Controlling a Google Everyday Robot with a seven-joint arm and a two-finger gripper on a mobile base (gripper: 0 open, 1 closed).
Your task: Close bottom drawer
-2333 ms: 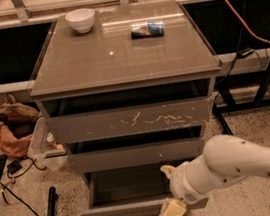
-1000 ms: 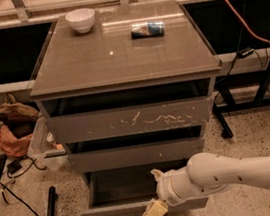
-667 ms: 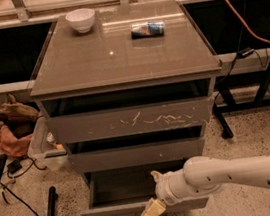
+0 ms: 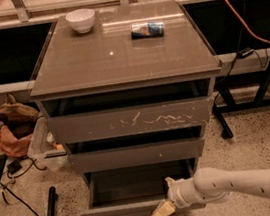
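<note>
While bottom drawer sits pulled out, plain grey-brown front, tool at front edge; grip open.

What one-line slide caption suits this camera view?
The gripper sits at the front edge of the open bottom drawer; a white bowl rests on the cabinet.

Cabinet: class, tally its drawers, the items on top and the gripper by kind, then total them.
Drawers: 3 (top drawer, middle drawer, bottom drawer pulled out)
Bowls: 1 (white bowl)
Cans: 1 (can)
Grippers: 1 (gripper at the bottom drawer's front)
Total: 6
</note>
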